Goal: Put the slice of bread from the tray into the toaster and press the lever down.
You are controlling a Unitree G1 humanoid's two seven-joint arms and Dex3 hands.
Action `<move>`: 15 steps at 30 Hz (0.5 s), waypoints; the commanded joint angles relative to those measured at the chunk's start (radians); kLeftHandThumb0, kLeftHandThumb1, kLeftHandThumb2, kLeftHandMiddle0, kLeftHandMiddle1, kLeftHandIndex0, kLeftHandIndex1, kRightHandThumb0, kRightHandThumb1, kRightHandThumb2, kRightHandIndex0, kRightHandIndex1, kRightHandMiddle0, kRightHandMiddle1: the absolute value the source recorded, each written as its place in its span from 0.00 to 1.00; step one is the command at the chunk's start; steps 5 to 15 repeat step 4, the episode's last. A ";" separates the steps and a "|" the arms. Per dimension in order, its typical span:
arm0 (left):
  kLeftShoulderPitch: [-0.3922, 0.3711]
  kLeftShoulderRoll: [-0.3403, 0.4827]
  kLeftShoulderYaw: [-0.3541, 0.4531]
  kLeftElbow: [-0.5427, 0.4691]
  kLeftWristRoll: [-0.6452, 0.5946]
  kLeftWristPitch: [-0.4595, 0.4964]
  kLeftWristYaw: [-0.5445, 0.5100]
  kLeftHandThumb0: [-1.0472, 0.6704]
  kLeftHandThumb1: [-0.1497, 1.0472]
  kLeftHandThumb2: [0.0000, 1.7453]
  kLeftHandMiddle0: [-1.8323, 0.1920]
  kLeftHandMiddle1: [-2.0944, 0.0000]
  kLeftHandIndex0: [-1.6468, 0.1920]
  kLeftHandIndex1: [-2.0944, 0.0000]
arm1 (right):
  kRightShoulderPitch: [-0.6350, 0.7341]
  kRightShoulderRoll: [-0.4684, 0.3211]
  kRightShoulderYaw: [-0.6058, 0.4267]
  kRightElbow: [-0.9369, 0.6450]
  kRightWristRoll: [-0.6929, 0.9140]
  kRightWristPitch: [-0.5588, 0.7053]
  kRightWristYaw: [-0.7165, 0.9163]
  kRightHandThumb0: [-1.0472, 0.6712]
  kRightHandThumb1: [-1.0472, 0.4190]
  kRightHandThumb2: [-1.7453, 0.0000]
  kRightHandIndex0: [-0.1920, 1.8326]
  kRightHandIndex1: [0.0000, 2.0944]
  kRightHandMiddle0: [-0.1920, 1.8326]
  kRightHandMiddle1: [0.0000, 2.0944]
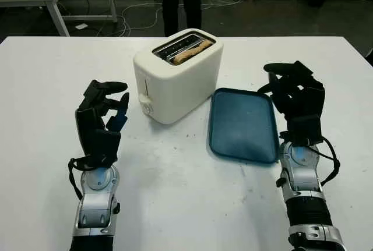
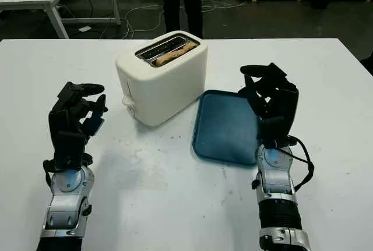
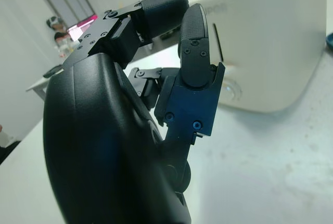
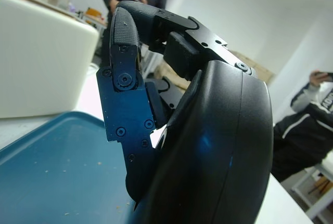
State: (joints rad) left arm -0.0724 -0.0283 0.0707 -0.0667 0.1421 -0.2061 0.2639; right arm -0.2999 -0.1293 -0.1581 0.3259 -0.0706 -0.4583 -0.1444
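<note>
Already the slice of bread (image 1: 187, 53) sits down in a slot of the toaster (image 1: 178, 76), near the bench's far edge, and the blue tray (image 1: 243, 124) beside it lies bare. Pressed down too is the lever (image 1: 141, 98), apparently the small tab on the toaster's near end: stiff and sprung, best pushed from above. The left hand (image 1: 104, 114) and right hand (image 1: 294, 96) hold nothing, fingers curled.
</note>
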 commanded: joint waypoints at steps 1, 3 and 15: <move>-0.025 -0.003 -0.001 0.014 -0.003 -0.028 0.001 0.29 0.89 0.17 0.64 0.17 0.63 0.32 | 0.008 0.004 0.007 0.011 -0.008 0.007 -0.006 0.32 0.09 0.87 0.57 0.53 0.61 0.25; -0.030 -0.001 -0.001 0.020 0.000 -0.032 0.001 0.29 0.89 0.17 0.63 0.17 0.63 0.31 | 0.013 0.004 0.012 0.017 -0.009 -0.003 -0.002 0.31 0.09 0.86 0.57 0.53 0.61 0.24; -0.033 -0.001 -0.001 0.022 0.001 -0.034 0.000 0.29 0.89 0.17 0.63 0.17 0.63 0.31 | 0.014 0.004 0.014 0.020 -0.009 -0.005 0.001 0.31 0.09 0.86 0.57 0.53 0.61 0.24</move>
